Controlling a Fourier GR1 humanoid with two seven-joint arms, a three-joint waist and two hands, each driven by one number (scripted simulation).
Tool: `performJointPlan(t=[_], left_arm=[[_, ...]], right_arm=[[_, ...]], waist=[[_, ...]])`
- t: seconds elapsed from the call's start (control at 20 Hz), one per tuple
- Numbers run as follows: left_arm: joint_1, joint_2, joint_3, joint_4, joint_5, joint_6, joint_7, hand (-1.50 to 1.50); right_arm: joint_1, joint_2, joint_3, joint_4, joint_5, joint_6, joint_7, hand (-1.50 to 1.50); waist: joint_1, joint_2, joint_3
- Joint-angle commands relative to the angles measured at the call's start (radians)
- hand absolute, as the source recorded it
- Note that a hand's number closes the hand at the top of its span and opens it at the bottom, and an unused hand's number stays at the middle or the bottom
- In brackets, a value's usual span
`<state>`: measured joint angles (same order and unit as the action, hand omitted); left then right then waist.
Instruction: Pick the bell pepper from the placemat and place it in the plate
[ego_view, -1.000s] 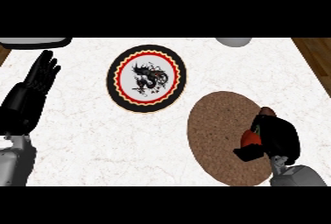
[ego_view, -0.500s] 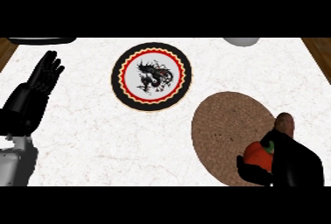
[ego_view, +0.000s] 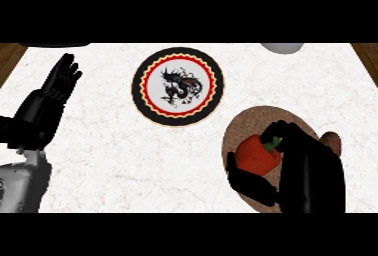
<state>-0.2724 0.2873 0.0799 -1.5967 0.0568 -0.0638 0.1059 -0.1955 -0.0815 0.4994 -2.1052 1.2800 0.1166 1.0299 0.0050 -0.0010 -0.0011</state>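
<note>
Scene: I look steeply down on a white counter (ego_view: 111, 150) through the head view.
Pepper: the red pepper (ego_view: 255, 157) shows over the left-middle part of the brown mat (ego_view: 247, 125), at the right. I cannot tell whether it rests on the mat or is just clear of it.
Right hand: my right hand (ego_view: 310, 170) is wrapped round the pepper, fingers curled over its far side and thumb under its near side.
Left hand: my left hand (ego_view: 48, 100) rests at the left edge, fingers straight and pointing up, grasping nothing.
Plate: the plate (ego_view: 139, 87), with its black rim and dragon centre, lies to the upper left of the mat, close to it but apart.
Step, as I judge it: lift and carry.
How to do it well: I would raise the pepper straight up first, so it clears the mat and the plate's rim, then sweep left and away, stopping over the dragon before lowering.
Heading: the green stem (ego_view: 272, 144) points up and right, toward my palm.
Long axis: it runs with the stem, lower left to upper right; the pepper looks nearly as wide as long.
</note>
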Motion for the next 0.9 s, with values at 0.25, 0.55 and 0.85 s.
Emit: performJointPlan(t=[0.25,0.55,0.85], left_arm=[[0.005,0.017,0.031,-0.034,0.029,-0.038,0.038,0.00],[-0.025,0.016,0.032,0.013,0.007,-0.039,-0.005,0.00],[-0.050,-0.024,0.002,0.051,-0.024,-0.018,-0.032,0.00]], right_arm=[[-0.422,0.080,-0.051,0.294,-0.134,-0.041,0.115,1.50],[-0.635,0.081,-0.105,0.606,-0.264,-0.228,0.115,1.50],[-0.786,0.081,-0.131,0.938,-0.375,-0.426,0.033,1.50]], waist=[[0.011,0.002,0.001],[0.029,0.008,0.000],[0.045,0.016,0.000]])
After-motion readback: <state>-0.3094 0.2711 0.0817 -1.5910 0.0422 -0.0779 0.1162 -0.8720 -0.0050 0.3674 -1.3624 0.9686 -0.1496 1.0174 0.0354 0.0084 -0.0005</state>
